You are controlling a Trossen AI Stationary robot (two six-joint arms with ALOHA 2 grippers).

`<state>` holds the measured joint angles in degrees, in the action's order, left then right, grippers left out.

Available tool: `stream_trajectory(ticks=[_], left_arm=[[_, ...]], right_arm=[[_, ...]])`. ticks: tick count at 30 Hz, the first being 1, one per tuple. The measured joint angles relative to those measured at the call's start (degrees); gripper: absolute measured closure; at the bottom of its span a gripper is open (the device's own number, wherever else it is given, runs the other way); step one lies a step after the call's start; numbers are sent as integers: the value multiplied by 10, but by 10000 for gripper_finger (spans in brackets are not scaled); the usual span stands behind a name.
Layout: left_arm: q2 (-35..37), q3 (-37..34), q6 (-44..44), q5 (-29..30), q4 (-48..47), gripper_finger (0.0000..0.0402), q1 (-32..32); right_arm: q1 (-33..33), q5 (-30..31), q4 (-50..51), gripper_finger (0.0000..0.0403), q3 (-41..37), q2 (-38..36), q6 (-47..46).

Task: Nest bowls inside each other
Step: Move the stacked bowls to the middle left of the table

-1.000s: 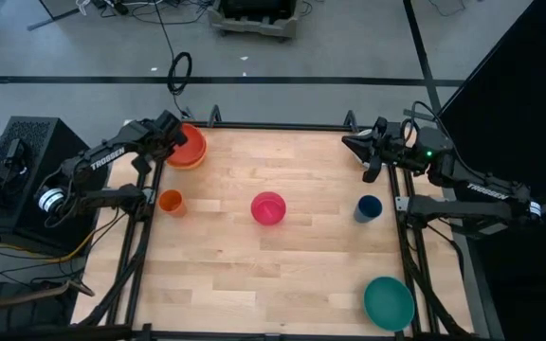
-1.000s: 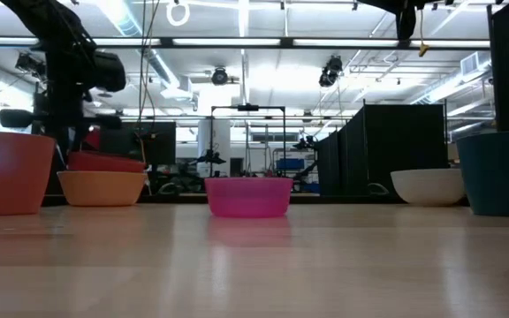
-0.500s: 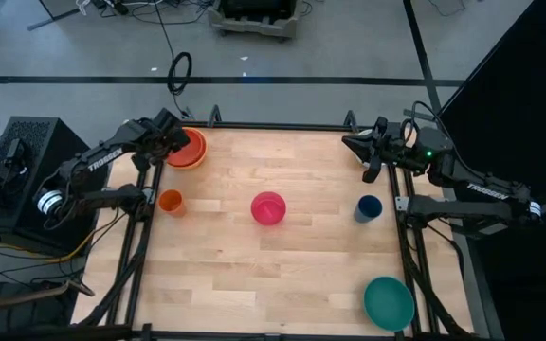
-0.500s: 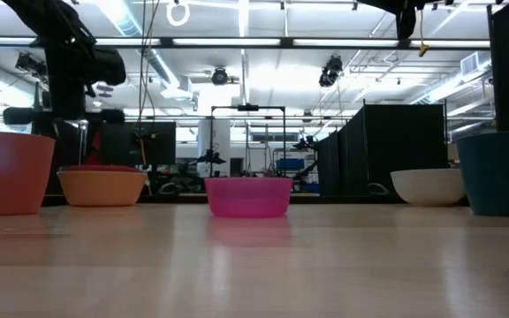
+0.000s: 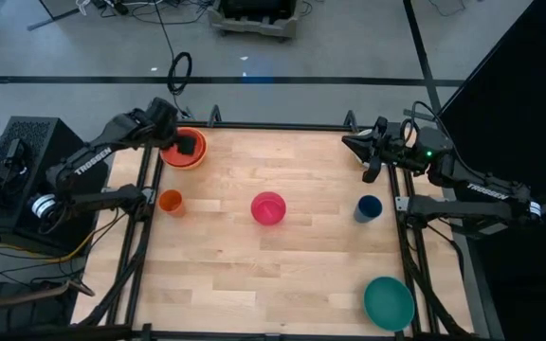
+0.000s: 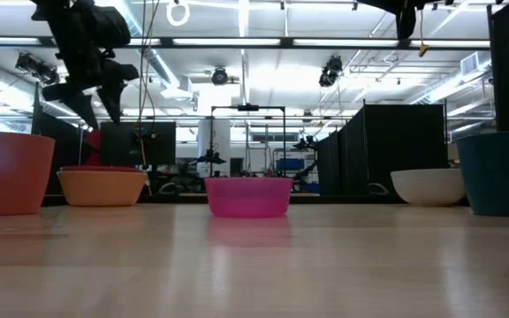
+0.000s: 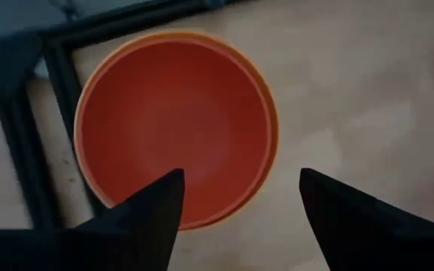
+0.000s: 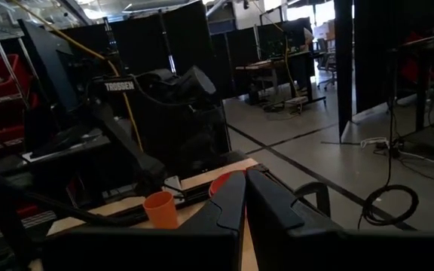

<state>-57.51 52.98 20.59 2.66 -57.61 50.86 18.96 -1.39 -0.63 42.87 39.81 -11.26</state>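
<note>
A red bowl [image 7: 172, 124] sits nested in the orange-yellow bowl [image 6: 102, 187] at the table's far left corner. My left gripper [image 7: 239, 203] hangs open above them, fingers pointing down, touching nothing. The pink bowl [image 5: 268, 207] stands mid-table. Near the front right corner is the teal bowl [image 5: 389, 302]. The white bowl [image 6: 427, 185] shows at the far right in the low view. My right gripper [image 8: 244, 197] is shut and level above the far right edge, holding nothing.
A small orange cup [image 5: 170, 201] stands near the left edge in front of the nested bowls. A dark blue cup [image 5: 368, 207] stands near the right edge. The black table frame [image 7: 47, 113] runs close beside the nested bowls.
My left gripper has opened and let go of the red bowl, then risen and rolled its wrist. The red bowl, which sat high on the orange-yellow bowl, has sunk down into it.
</note>
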Motion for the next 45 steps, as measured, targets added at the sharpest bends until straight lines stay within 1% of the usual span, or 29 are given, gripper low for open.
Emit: stream_trajectory(ticks=[15,18,21,28,45], left_arm=[[-81,-24,-250,23,-63,103,-92],[-103,-44,-248,27,-58,91,-94],[-118,-57,-244,45,-43,83,-94],[-125,-65,-232,75,24,80,-94],[-224,-65,-231,77,52,120,-94]], right_arm=[[0,0,0,403,0,0,-3],[0,0,0,403,0,0,-3],[0,0,0,403,0,0,-3],[0,0,0,403,0,0,-5],[0,0,0,403,0,0,-5]])
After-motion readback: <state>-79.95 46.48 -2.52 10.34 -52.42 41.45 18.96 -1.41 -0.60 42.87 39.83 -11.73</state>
